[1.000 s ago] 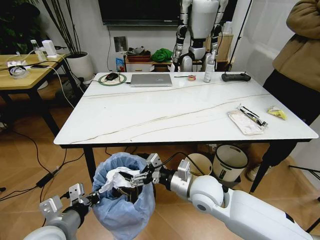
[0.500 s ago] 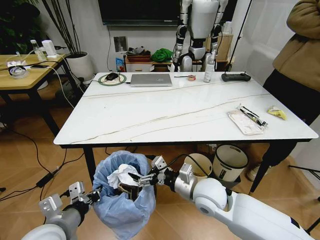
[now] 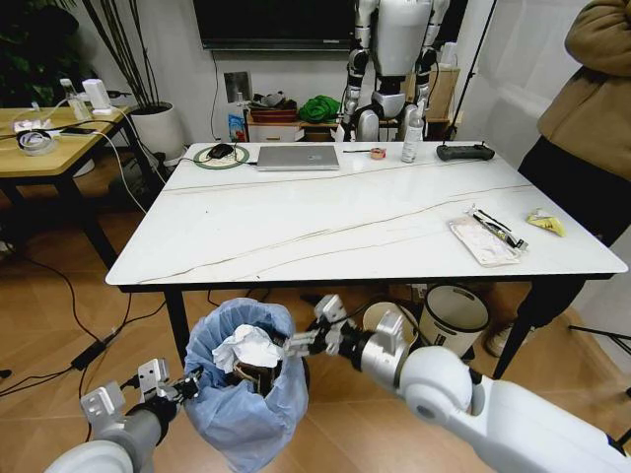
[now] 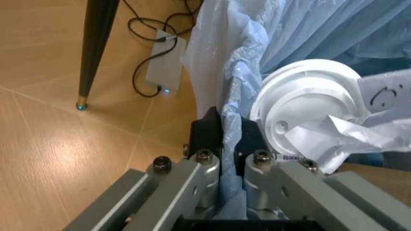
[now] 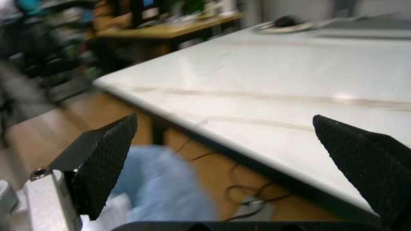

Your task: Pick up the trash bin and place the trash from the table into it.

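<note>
The trash bin (image 3: 245, 394), lined with a crinkled light-blue bag, hangs low in front of the table (image 3: 325, 222). My left gripper (image 3: 182, 382) is shut on its rim, and the left wrist view shows the fingers (image 4: 222, 132) pinching the blue bag (image 4: 257, 43). Inside lie a white tissue (image 3: 246, 347) and a white cup lid (image 4: 308, 101). My right gripper (image 3: 308, 333) is open just right of the rim with nothing between its fingers (image 5: 103, 163). Trash on the table's right end: a clear plastic package (image 3: 483, 239) and a yellow wrapper (image 3: 545, 223).
A cream bucket (image 3: 389, 317) and a grey-and-white bin (image 3: 454, 317) stand under the table. A laptop (image 3: 298, 158), a bottle (image 3: 410, 138) and a controller (image 3: 465, 152) lie along its far edge. A wooden table (image 3: 49, 133) is at left, and a person (image 3: 592, 128) stands at right.
My right gripper has drawn back from over the bin to its right side, now open. The white tissue has stayed in the bin. The left gripper keeps its hold.
</note>
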